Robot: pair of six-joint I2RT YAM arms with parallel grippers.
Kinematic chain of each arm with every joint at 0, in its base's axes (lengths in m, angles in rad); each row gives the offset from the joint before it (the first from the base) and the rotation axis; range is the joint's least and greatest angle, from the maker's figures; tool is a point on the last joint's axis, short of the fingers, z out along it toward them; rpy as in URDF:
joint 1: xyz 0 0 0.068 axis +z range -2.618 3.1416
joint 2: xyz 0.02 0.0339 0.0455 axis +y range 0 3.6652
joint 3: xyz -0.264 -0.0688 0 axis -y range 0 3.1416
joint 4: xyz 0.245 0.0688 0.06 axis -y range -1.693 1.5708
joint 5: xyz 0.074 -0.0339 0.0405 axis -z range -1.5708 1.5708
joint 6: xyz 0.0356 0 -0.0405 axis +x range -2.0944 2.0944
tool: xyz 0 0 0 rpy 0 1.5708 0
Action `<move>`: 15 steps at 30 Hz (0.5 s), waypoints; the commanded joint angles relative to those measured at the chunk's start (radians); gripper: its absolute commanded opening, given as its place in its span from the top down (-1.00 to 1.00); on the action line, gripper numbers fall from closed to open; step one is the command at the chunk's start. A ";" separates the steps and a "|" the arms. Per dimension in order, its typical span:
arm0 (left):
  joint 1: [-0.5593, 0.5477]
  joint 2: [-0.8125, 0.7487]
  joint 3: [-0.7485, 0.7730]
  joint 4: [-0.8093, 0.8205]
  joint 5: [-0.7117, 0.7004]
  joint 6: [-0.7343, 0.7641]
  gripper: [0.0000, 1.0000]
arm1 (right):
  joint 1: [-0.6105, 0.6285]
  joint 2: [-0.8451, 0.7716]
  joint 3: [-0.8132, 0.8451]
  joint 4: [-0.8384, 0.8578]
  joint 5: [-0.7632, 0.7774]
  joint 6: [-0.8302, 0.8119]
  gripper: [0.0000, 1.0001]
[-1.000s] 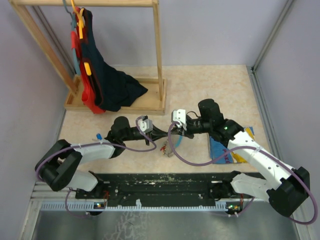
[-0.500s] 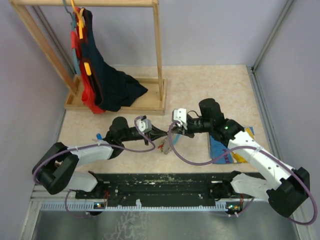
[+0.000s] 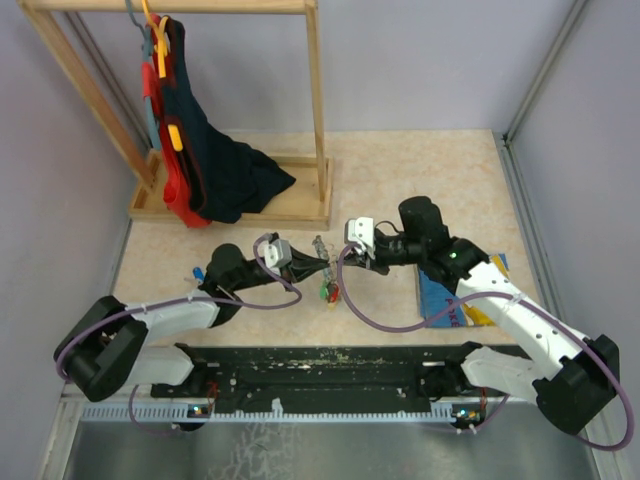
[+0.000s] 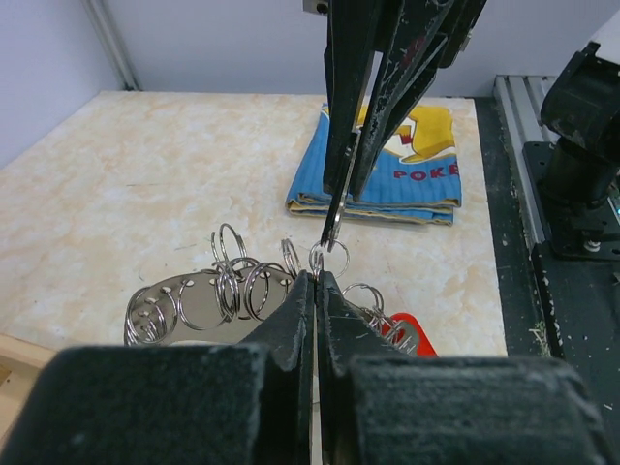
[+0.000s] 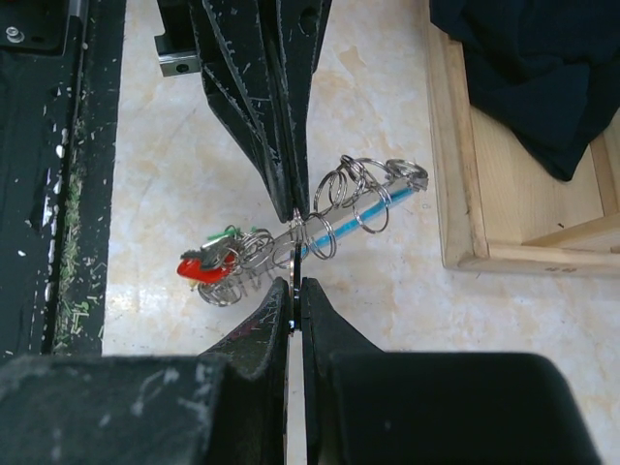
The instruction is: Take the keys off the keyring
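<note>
left tool (image 4: 317, 279), jaws pressed together on one small loop of the thin silvery metal keyring (image 4: 194, 308). right tool (image 5: 295, 283) meets it tip to tip and is likewise clamped on a loop. the ring cluster is held between them, mid-tabletop. small keys (image 5: 201, 266) with red and green plastic heads sit threaded at one end. a folded blue cloth lies apart on the beige marbled tabletop (image 4: 145, 174).

silvery keyring (image 5: 360, 199), red and green keys (image 5: 207, 263)

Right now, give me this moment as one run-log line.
left end effector: shut on keyring | right end effector: shut on keyring | keys: red, green, on keyring
</note>
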 commanded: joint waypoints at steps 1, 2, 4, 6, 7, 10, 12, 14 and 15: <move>-0.003 -0.016 -0.018 0.195 -0.021 -0.089 1.00 | -0.011 -0.007 0.009 0.041 -0.050 -0.016 1.00; -0.004 -0.013 -0.020 0.211 -0.025 -0.098 1.00 | -0.011 -0.002 0.008 0.040 -0.059 -0.016 1.00; -0.008 -0.013 -0.028 0.236 -0.040 -0.108 1.00 | -0.011 0.003 0.006 0.042 -0.071 -0.013 1.00; -0.010 -0.010 -0.040 0.276 -0.053 -0.113 1.00 | -0.011 0.008 0.005 0.047 -0.081 -0.006 1.00; -0.012 -0.006 -0.046 0.297 -0.059 -0.117 1.00 | -0.010 0.010 0.006 0.049 -0.082 -0.005 1.00; -0.015 0.010 -0.072 0.388 -0.077 -0.132 1.00 | -0.011 0.015 0.005 0.055 -0.086 0.008 1.00; -0.018 0.022 -0.089 0.447 -0.095 -0.141 1.00 | -0.011 0.020 0.009 0.058 -0.091 0.019 1.00; -0.020 0.033 -0.102 0.497 -0.112 -0.144 1.00 | -0.011 0.025 0.012 0.059 -0.099 0.031 1.00; -0.021 0.039 -0.107 0.522 -0.119 -0.146 1.00 | -0.011 0.027 0.016 0.059 -0.103 0.038 1.00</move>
